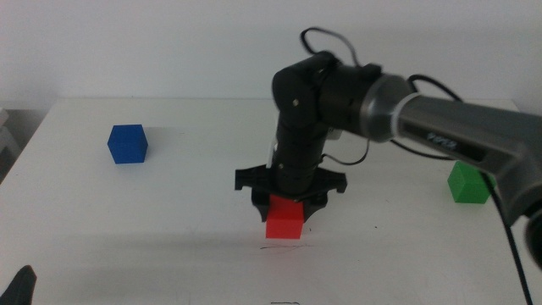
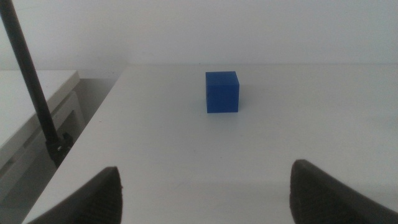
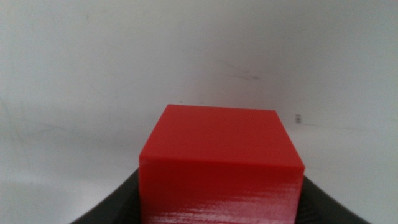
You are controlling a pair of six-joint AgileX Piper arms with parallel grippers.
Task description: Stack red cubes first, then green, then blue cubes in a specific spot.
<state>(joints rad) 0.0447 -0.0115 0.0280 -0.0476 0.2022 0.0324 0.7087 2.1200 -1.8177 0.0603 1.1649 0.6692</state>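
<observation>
- Middle view: right gripper (image 1: 284, 206) reaches in from the right, pointing down, jaws clamped on the red cube (image 1: 284, 219). Cube sits at or just above the white table (image 1: 169, 246); contact not resolved. Thin dark line (image 1: 284, 248) marking the spot lies just in front of the cube.
- Middle view: blue cube (image 1: 128, 143) rests well apart on the left; green cube (image 1: 468, 182) on the right, beside the arm's link. Left gripper (image 1: 21, 285) waits at the bottom-left corner.
- Left wrist view: left gripper (image 2: 205, 190) jaws stand wide apart, holding nothing. Blue cube (image 2: 222, 92) sits square on the table ahead, between the jaw lines but well off.
- Right wrist view: red cube (image 3: 221, 165) fills the lower frame, dark jaws flanking both side faces. Faces flat, edges crisp; front face shows a slight sheen.
- Judgement: cubes look rigid, light, not fragile; smooth faces may slip under weak pinch. Best hold is on two opposite side faces, centred, leaving top and bottom free for stacking.
- Judgement: level release matters, since green must seat on red's top.
</observation>
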